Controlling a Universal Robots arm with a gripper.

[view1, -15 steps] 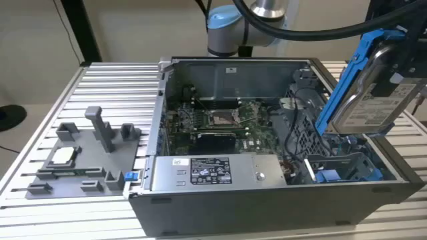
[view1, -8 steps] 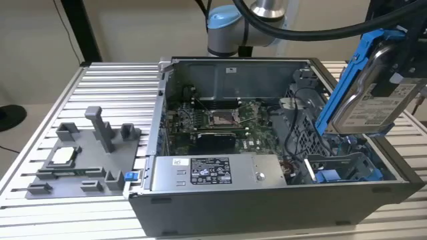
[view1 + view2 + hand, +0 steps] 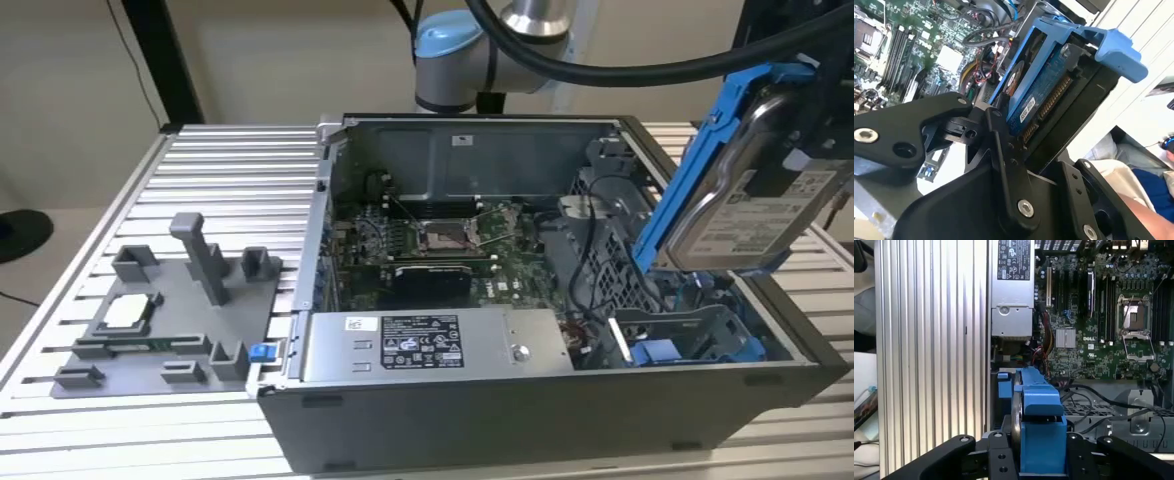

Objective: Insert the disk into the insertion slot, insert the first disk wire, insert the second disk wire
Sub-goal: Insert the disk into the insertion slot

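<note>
- The disk [image 3: 742, 215] is held clamped in the claw [image 3: 1040, 460], tilted above the insertion slot [image 3: 687, 335].
- It is judged rigid, weighty and shock-sensitive, and is best gripped across the blue carrier [image 3: 694, 150].

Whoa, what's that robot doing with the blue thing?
The robot's pincer is clamped on the disk, a silver hard drive in a blue frame. It hangs tilted above the open computer case, over the insertion slot at the exterior view's right. The disk is not in the slot yet.
</note>
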